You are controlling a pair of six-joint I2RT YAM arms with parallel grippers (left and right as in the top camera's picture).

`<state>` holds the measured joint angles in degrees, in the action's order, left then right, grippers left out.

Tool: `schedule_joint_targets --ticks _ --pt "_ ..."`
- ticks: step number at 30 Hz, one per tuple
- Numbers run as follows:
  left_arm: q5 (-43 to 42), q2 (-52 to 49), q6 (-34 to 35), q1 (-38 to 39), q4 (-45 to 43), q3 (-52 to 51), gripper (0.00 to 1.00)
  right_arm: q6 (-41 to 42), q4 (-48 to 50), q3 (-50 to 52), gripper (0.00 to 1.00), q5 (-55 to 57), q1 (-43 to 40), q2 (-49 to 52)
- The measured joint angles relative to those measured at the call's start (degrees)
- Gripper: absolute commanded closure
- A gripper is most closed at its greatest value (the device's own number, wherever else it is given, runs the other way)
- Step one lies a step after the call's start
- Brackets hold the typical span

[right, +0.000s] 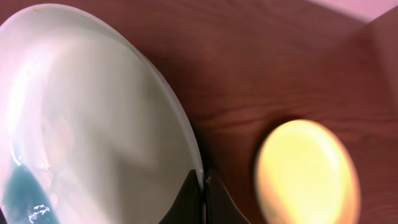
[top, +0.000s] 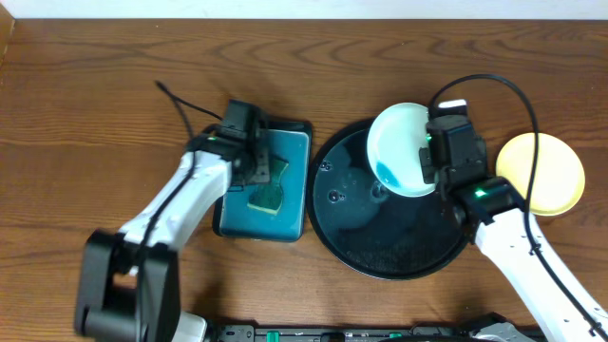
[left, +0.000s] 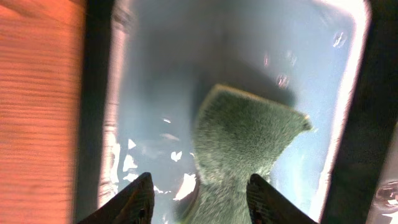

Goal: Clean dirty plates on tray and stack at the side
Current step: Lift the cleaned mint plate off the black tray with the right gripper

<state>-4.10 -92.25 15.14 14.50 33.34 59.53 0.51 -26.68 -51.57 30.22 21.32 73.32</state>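
My right gripper (top: 429, 160) is shut on the rim of a pale mint-white plate (top: 399, 141) and holds it tilted above the far edge of the black tray (top: 380, 242). In the right wrist view the fingers (right: 203, 186) pinch the plate's edge (right: 93, 124), and teal liquid pools at its low side. A yellow plate (top: 541, 174) lies on the table to the right and also shows in the right wrist view (right: 308, 174). My left gripper (top: 255, 163) is open, its fingers (left: 202, 199) above the green sponge (left: 242, 137). A third plate is not in view.
The sponge (top: 271, 193) lies in a rectangular teal tray (top: 294, 142) just left of the black tray; its wet floor shows in the left wrist view (left: 155, 93). Water drops sit on the black tray. Wooden table runs all round.
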Motion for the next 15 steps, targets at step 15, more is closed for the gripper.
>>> schedule_joint_targets --ticks 15 --pt "0.0 4.0 0.0 -1.3 2.7 0.0 0.43 -16.3 7.0 0.0 0.99 19.7 14.3 0.0"
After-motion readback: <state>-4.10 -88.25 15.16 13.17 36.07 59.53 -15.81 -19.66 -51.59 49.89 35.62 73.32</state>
